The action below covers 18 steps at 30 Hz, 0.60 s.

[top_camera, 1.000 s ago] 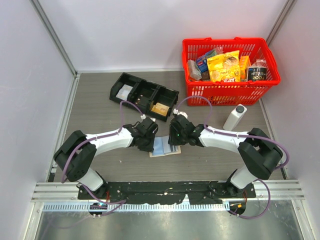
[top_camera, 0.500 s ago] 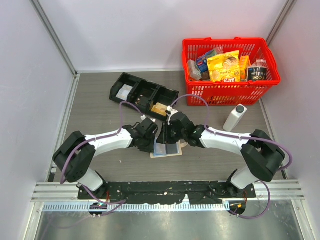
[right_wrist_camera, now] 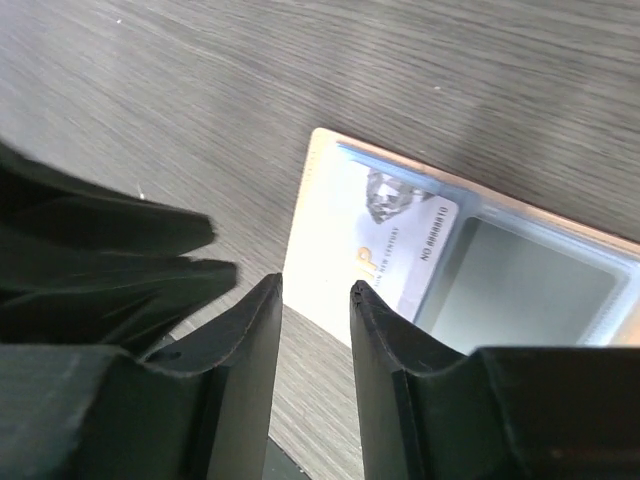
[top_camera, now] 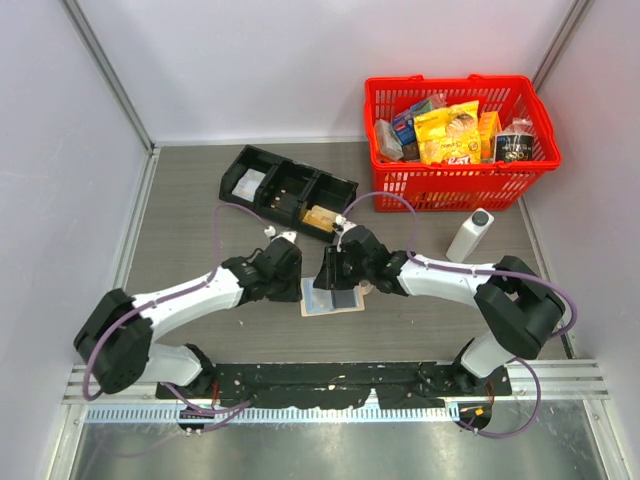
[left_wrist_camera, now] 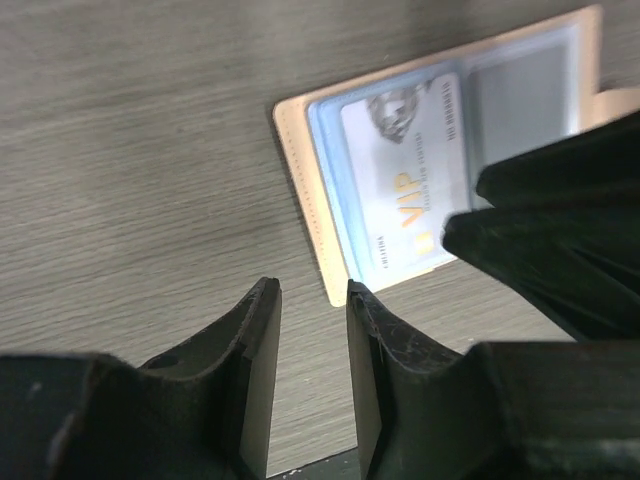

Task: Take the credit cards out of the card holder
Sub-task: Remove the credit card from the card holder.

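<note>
We judge the credit cards (left_wrist_camera: pixel 405 185) light, stiff and slick — tucked flush in the card holder (left_wrist_camera: pixel 520 95) lying open on the counter (left_wrist_camera: pixel 130 150) — so we'd pinch an exposed short edge (left hand (left_wrist_camera: pixel 310 295) and right hand (right_wrist_camera: pixel 315 290) hover narrowly parted, holding nothing).

Lab test cell: white panel walls (top_camera: pixel 300 70), aluminium posts (top_camera: pixel 110 72), mounting rail (top_camera: pixel 570 380).

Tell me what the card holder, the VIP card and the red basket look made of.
Card holder: tan leather-like cover, matte, stitch-like dots along its edge; inside, clear glossy plastic.
VIP card: probably plastic; thin, smooth, printed.
Red basket: moulded plastic, glossy lattice walls.
</note>
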Each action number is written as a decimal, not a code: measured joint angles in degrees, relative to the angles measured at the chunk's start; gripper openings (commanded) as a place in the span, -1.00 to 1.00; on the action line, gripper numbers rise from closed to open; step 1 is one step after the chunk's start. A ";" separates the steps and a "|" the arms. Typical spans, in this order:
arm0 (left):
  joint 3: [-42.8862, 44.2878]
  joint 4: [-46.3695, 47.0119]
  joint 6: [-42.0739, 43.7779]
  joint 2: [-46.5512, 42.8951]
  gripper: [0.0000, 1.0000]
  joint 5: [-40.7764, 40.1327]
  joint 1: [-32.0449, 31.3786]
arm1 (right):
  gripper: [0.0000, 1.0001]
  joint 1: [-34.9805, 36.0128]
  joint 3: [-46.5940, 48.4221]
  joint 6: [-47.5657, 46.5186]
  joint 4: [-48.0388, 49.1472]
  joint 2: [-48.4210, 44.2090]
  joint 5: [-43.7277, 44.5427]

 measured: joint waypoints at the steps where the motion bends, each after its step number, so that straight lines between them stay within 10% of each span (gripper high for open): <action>1: -0.20 -0.04 -0.31 -1.73 -0.27 -0.46 0.20 | -0.21 -0.42 -0.44 0.00 0.11 0.00 0.15; 18: 0.11 11.39 -0.83 3.74 -0.64 9.86 5.70 | -0.20 -9.49 -9.79 4.09 17.00 5.25 -8.79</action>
